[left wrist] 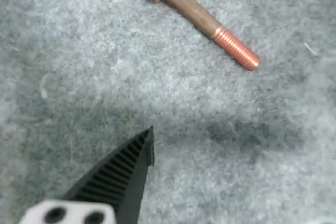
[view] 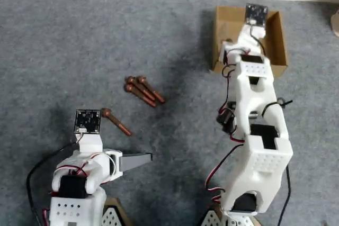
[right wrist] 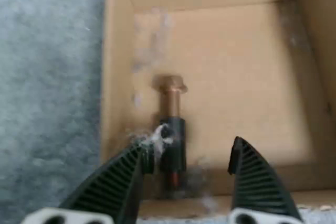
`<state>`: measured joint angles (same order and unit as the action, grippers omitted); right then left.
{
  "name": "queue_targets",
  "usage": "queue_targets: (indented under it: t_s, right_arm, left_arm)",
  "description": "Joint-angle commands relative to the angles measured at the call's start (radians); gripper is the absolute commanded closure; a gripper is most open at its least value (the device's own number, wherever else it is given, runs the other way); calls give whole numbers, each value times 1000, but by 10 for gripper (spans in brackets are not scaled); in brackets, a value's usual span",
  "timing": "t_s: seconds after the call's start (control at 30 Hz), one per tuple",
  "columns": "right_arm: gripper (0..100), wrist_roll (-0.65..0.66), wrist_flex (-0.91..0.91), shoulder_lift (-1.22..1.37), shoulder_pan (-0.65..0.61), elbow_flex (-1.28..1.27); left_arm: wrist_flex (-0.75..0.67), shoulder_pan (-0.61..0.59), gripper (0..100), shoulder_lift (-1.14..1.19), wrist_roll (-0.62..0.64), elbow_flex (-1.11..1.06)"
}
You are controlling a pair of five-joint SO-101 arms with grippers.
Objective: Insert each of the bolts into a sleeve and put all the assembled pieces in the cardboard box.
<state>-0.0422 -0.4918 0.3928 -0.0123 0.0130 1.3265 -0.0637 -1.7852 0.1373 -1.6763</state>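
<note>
The cardboard box [right wrist: 118,77] holds one bolt in a black sleeve [right wrist: 172,129], lying close to a side wall. My right claw [right wrist: 189,148] hangs released above it, one finger [right wrist: 123,179] just beside the sleeve. I cannot tell whether they touch. From above, my right arm covers most of the box. My left claw [view: 123,156] is spread wide over the grey worktop [view: 63,51] near a single bare bolt [left wrist: 202,19]. Three more bolts [view: 144,89] lie bunched between box and left claw.
</note>
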Motion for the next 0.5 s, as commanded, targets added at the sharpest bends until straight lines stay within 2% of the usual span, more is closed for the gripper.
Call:
queue_targets:
  t_s: [0.0,0.07,0.33,0.47]
  right_arm:
    - [813,-14,-12,-105,16,61]
    - [830,-15,-21,-166,16,56]
    - [842,-63,-328,-424,12,-25]
    - [842,-77,-360,-496,16,-111]
  left_arm:
    - [6,-13,432,-1,-6,-19]
    - [6,-13,432,-1,-6,-19]
    - [6,-13,432,-1,-6,-19]
    - [6,-13,432,-1,-6,-19]
